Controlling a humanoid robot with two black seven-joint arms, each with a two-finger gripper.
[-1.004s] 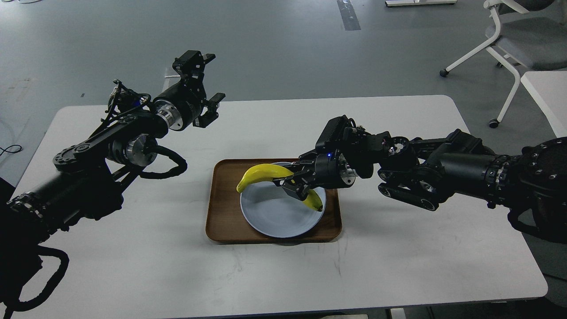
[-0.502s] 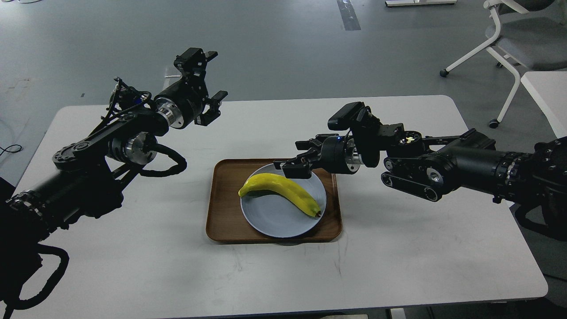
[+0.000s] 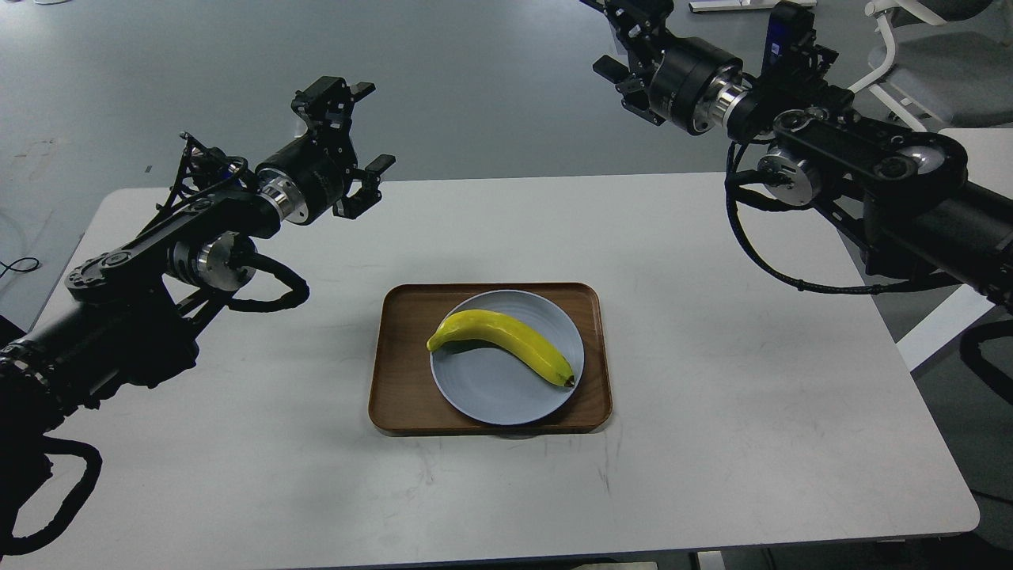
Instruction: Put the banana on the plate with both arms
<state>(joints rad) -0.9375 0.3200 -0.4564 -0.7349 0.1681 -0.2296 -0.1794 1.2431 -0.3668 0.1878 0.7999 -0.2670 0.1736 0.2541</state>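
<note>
The yellow banana (image 3: 502, 344) lies across the pale blue-grey plate (image 3: 495, 396), stem end at the left rim and dark tip at the right rim. No gripper touches it. My left gripper (image 3: 370, 125) is open and empty, held high above the table's far left part, well away from the plate. My right gripper (image 3: 608, 36) is open and empty, raised high beyond the table's far edge at the top of the view, partly cut off by the frame's top edge.
The plate sits in a brown wooden tray (image 3: 396, 380) at the middle of the white table (image 3: 712, 443). A white-framed chair (image 3: 910, 71) and another white table edge (image 3: 973, 158) stand at the far right.
My right gripper let go of the banana, which settled flat on the plate, then rose up and back to the far right. My left arm shifted slightly left.
</note>
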